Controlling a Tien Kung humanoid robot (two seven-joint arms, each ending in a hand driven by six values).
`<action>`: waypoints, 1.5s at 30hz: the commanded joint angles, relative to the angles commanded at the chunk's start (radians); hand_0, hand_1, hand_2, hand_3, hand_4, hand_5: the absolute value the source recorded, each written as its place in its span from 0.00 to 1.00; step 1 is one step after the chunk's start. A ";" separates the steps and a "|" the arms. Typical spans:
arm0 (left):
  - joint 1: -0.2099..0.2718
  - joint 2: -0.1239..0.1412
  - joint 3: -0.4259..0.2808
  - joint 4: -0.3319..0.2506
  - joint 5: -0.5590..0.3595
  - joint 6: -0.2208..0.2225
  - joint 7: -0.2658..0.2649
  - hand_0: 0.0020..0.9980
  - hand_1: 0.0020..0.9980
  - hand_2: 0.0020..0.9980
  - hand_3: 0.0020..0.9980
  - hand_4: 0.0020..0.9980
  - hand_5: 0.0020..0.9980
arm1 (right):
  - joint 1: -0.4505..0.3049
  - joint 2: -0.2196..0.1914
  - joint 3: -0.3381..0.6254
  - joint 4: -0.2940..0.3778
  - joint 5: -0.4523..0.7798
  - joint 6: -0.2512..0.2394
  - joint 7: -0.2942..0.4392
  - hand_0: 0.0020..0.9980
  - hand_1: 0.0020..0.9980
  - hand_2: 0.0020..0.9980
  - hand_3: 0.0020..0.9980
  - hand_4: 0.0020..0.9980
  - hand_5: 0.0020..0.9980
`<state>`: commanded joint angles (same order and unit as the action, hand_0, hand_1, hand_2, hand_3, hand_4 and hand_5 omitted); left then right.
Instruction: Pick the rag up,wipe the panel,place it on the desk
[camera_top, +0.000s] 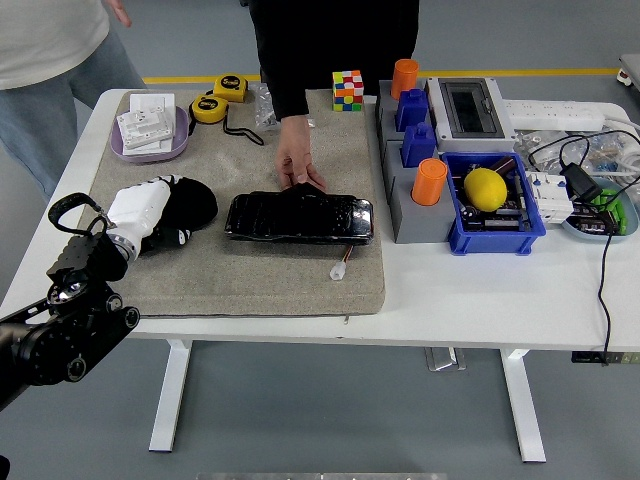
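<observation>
Rag (190, 205) under left hand (140, 210), fingers curled gripping it; person's hand (297, 165) steadies panel (298, 217).

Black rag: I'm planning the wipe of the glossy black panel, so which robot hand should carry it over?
Left. The left robot hand already rests on the black cloth rag, beside the glossy black rectangular panel; no right arm is visible.

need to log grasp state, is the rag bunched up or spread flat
Bunched up: the black rag sits in a mound under the left hand, whose fingers curl around it.

Blk rag (190, 205) bunched left of glossy blk panel (299, 217).
</observation>
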<state>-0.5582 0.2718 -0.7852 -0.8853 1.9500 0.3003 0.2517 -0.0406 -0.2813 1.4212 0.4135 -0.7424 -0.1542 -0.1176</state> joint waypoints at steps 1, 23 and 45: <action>-0.001 0.000 0.000 0.000 0.002 0.000 0.001 0.73 0.83 0.91 0.85 0.74 0.11 | -0.001 -0.001 0.000 0.004 0.000 -0.002 0.001 0.70 0.48 0.65 0.61 1.00 0.68; 0.002 -0.004 0.000 0.006 0.014 0.022 -0.003 0.38 0.35 0.75 0.51 0.43 0.00 | -0.005 -0.001 0.023 0.012 -0.008 -0.006 -0.001 0.70 0.48 0.65 0.61 1.00 0.68; 0.008 -0.012 -0.019 0.020 -0.058 0.091 -0.053 0.31 0.19 0.44 0.29 0.27 0.00 | -0.004 -0.002 0.017 0.012 -0.006 -0.004 -0.005 0.70 0.48 0.65 0.61 1.00 0.68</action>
<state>-0.5503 0.2597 -0.8041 -0.8657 1.8924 0.3917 0.1988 -0.0442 -0.2837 1.4387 0.4257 -0.7489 -0.1584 -0.1228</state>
